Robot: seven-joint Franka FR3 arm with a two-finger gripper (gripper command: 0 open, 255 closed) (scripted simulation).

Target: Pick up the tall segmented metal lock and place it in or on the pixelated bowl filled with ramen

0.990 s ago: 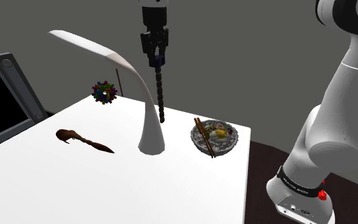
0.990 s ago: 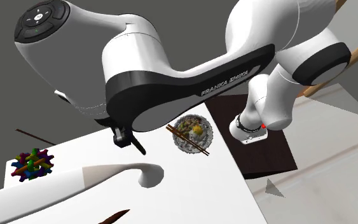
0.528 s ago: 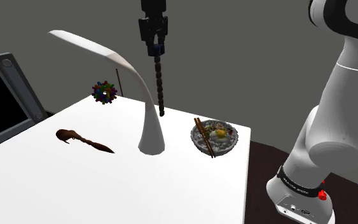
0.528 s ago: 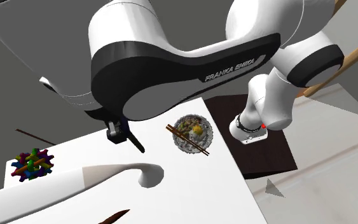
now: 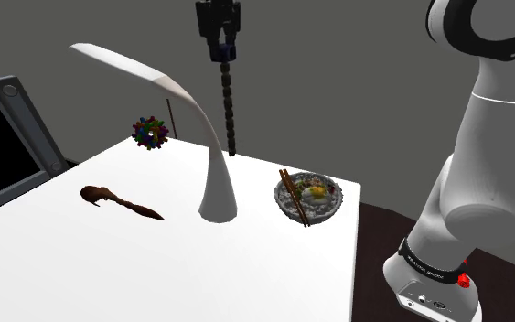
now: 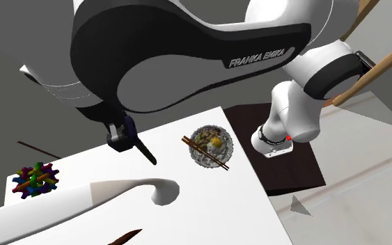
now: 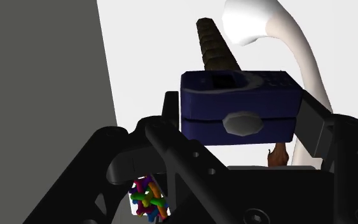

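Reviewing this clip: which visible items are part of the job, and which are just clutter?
Job:
segmented lock, clasped by the end effector
ramen bowl

Clutter:
white lamp
multicoloured puzzle ball
brown twisted stick

Gripper (image 5: 220,46) high, pointing down; clasping

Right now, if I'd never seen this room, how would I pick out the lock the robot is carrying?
Find the white table with its curved white lamp. Over it, the black gripper clasps the lock: a dark segmented rod hanging down from a blue block, the one thing off the table.
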